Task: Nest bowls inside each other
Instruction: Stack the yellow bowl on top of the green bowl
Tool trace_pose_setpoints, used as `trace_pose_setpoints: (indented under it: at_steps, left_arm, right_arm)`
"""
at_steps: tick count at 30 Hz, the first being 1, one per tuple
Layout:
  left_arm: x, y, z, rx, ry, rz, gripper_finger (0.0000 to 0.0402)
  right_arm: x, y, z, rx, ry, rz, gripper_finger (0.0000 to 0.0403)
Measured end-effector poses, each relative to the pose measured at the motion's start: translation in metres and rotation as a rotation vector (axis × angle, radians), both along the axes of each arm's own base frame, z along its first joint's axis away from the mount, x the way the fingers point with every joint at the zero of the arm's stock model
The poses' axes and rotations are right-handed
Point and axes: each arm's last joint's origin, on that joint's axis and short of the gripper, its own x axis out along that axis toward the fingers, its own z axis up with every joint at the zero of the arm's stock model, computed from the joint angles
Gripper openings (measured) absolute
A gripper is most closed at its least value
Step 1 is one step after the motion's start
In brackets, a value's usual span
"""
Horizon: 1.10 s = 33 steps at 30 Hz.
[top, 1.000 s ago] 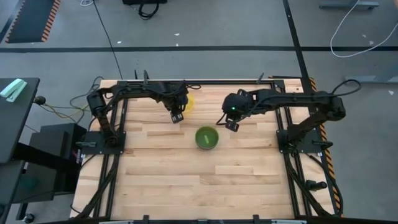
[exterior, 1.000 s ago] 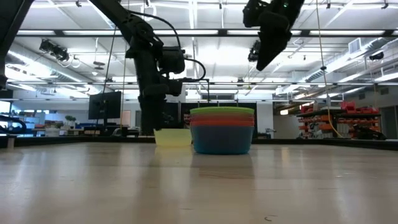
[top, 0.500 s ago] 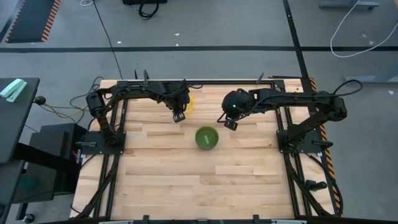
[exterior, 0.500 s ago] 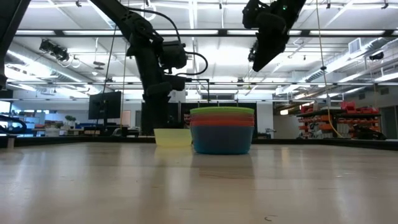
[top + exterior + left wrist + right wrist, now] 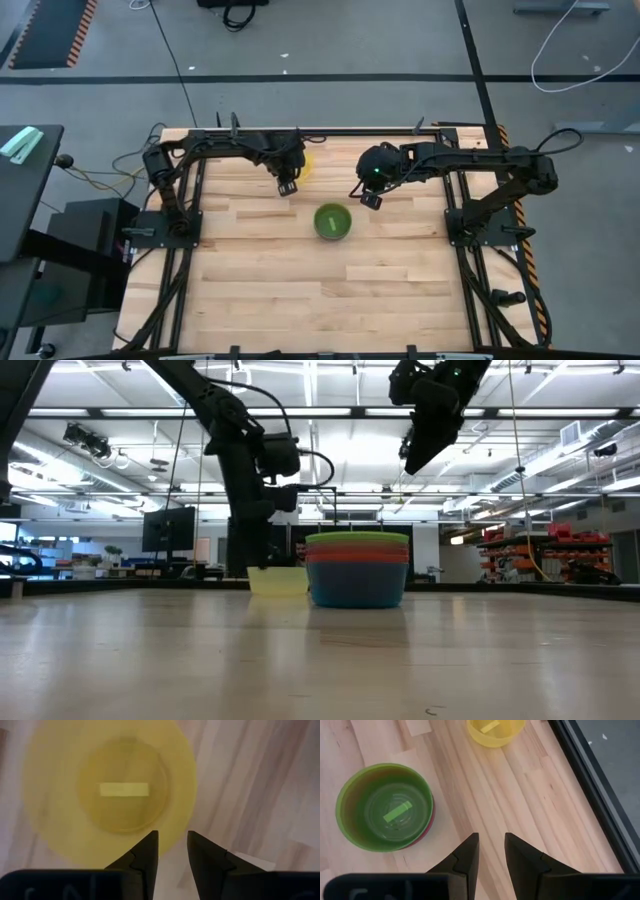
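Observation:
A yellow bowl (image 5: pixel 303 163) stands upright on its base on the wooden table, near the far edge. My left gripper (image 5: pixel 286 186) hovers open just over the bowl's near rim (image 5: pixel 167 837) and points steeply down; the rim shows below the gap between its fingers. At mid-table stands a stack of nested bowls (image 5: pixel 358 570), green on top (image 5: pixel 333 221), with orange, pink and blue rims below. My right gripper (image 5: pixel 371 199) hangs open high above the table, to the far right of the stack, with nothing between its fingers (image 5: pixel 491 855).
A black frame rail (image 5: pixel 590 795) runs along the table's far edge, close behind the yellow bowl. Bare wood (image 5: pixel 330 290) stretches from the stack to the near edge. The arms' bases stand at the left and right sides.
My left gripper has tipped a little over the yellow bowl while staying in place. The bowls have not moved.

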Motion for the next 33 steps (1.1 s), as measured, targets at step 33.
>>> trace_pose_setpoints:
  at_steps: [33]
  left_arm:
    - [0.004,0.007,-0.012,0.056,0.028,0.005,0.0009]
  right_arm:
    - [0.001,-0.001,0.001,-0.005,-0.012,0.004,0.0101]
